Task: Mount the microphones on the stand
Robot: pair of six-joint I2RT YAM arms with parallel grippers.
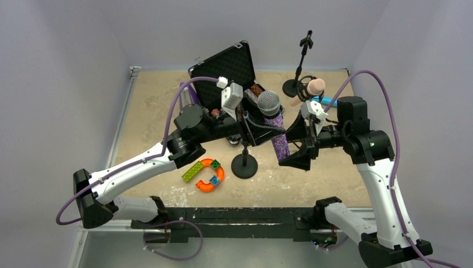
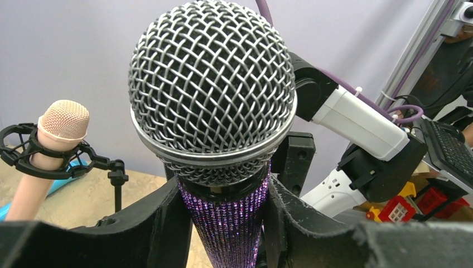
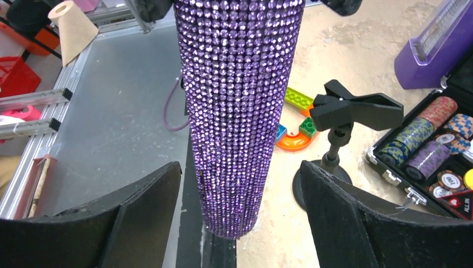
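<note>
The glittery purple microphone with its silver mesh head hangs upright over the table. My left gripper is shut on its body just below the head, both jaws pressed against the glitter. My right gripper stands open around the microphone's lower end, with a gap on each side. A black stand with a clip rises just left of the microphone. The pale pink microphone sits in a shock mount at the back. The cyan microphone lies behind it, mostly hidden.
An open black case with poker chips lies at the back left. A purple box stands beside it. An orange curved toy with bricks lies near the front. A tall thin stand is at the rear.
</note>
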